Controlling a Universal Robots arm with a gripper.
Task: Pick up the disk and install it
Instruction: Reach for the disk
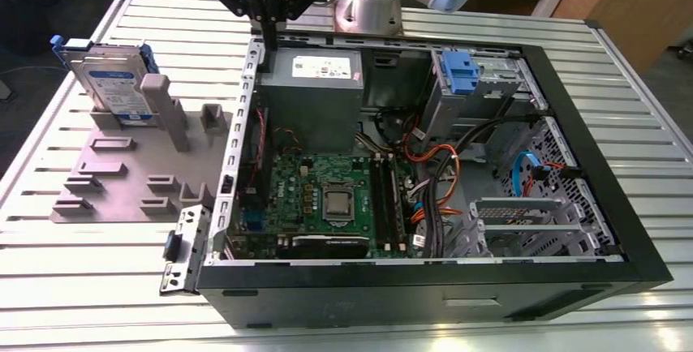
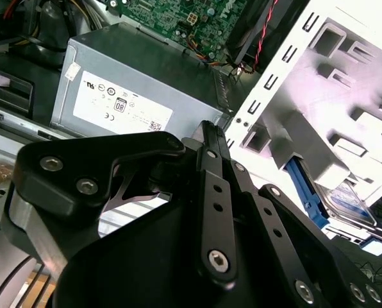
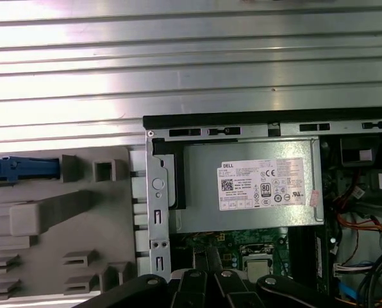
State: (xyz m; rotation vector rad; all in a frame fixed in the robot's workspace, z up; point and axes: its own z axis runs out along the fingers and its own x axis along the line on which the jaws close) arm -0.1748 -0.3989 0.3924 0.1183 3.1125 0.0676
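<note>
The disk (image 1: 109, 84), a silver drive with a white-and-blue label in a blue carrier, stands upright on edge in a grey slotted fixture (image 1: 109, 182) at the exterior view's left. The second wrist view shows the disk (image 2: 345, 200) lying against the fixture's posts, and in the first wrist view its blue carrier edge (image 3: 18, 169) shows. My black gripper (image 1: 268, 19) hangs above the far left corner of the open computer case, over the power supply and well apart from the disk. Its fingers (image 2: 207, 138) lie together with nothing between them.
The open computer case (image 1: 606, 165) lies on a ribbed metal table (image 1: 65, 255). Inside are a grey power supply (image 1: 314, 92) with a white sticker, a green motherboard (image 1: 324, 198), cables, and a blue latch (image 1: 460, 72) on the drive bay at the far right.
</note>
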